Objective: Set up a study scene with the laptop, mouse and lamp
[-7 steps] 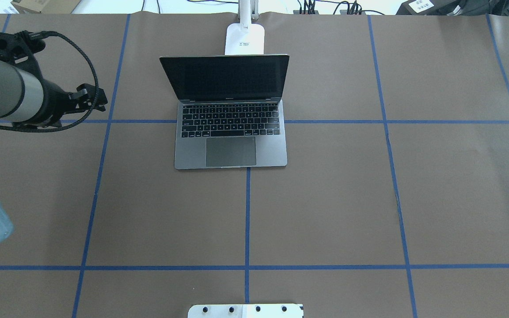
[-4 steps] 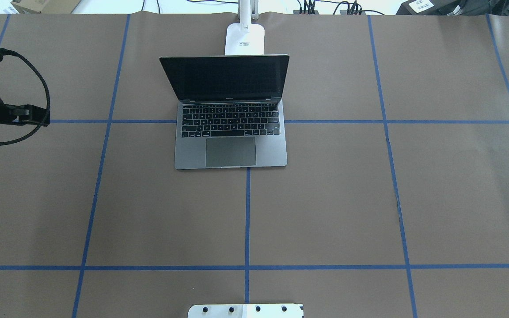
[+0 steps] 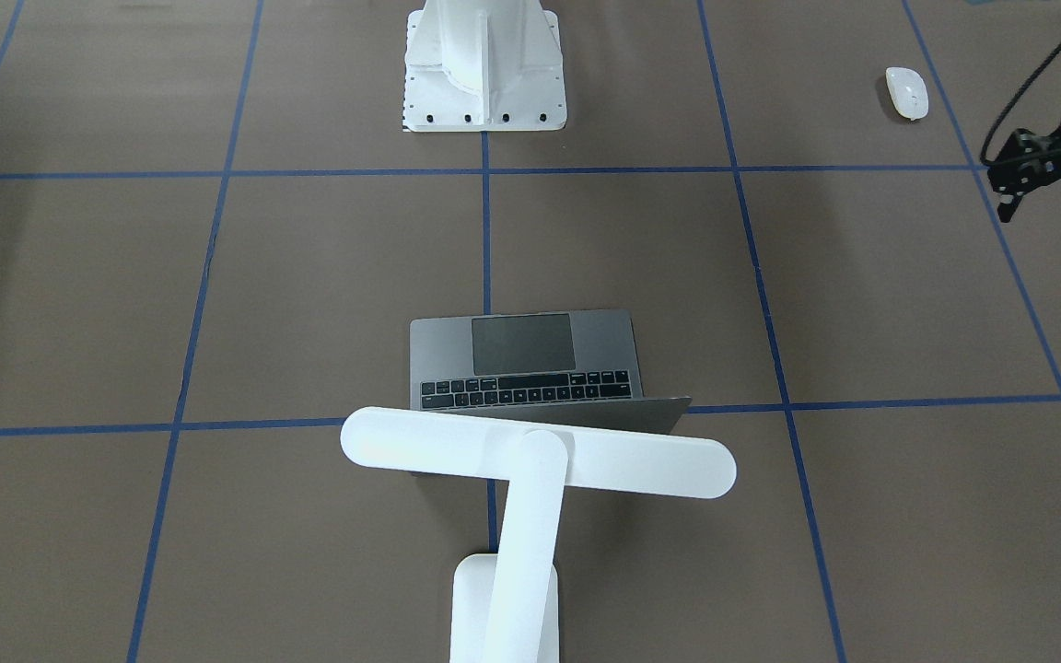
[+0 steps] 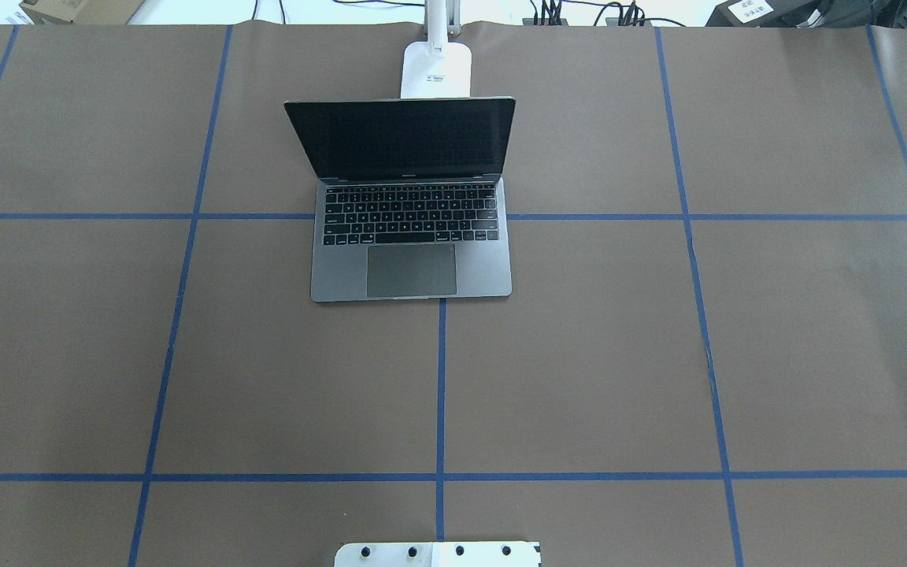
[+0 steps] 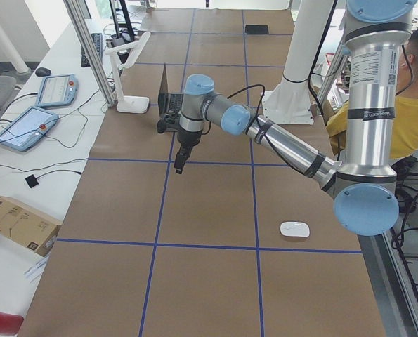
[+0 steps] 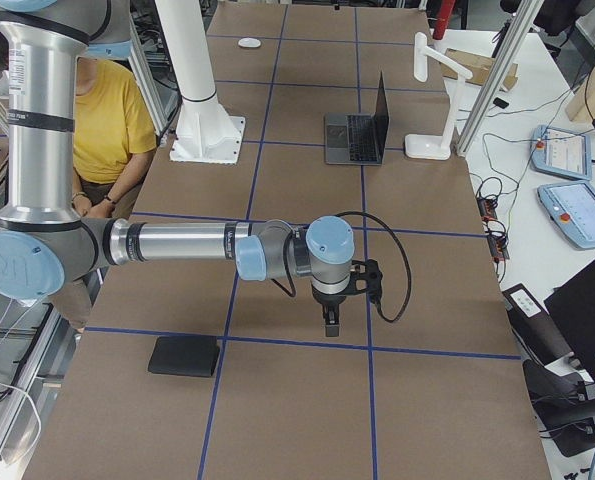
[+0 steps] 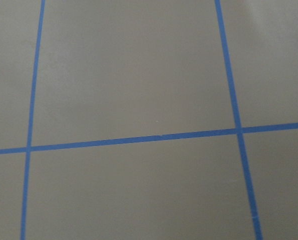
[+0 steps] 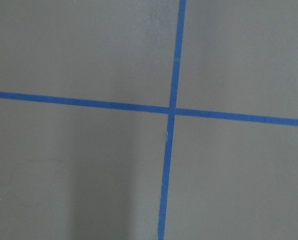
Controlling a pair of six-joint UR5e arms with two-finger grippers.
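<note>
Brown paper ruled into squares by blue tape covers the worktop (image 4: 579,354). On its left part, close to the near edge where the robot stands, lies the mouse (image 3: 906,93), well apart from everything else, its long axis running near to far. The left end effector (image 5: 180,166) hangs over that same left part, pointing down, farther from the robot than the mouse, so the mouse lies back toward the near edge from it. It is open. The right end effector (image 6: 332,322) hovers over the right part beside a black mat (image 6: 184,355), and its state cannot be told. The left arm is plainly the nearer one, so the pickup likely falls to it. The laptop (image 4: 411,236) stands open mid-worktop, with the lamp (image 3: 530,460) behind it at the far edge.
</note>
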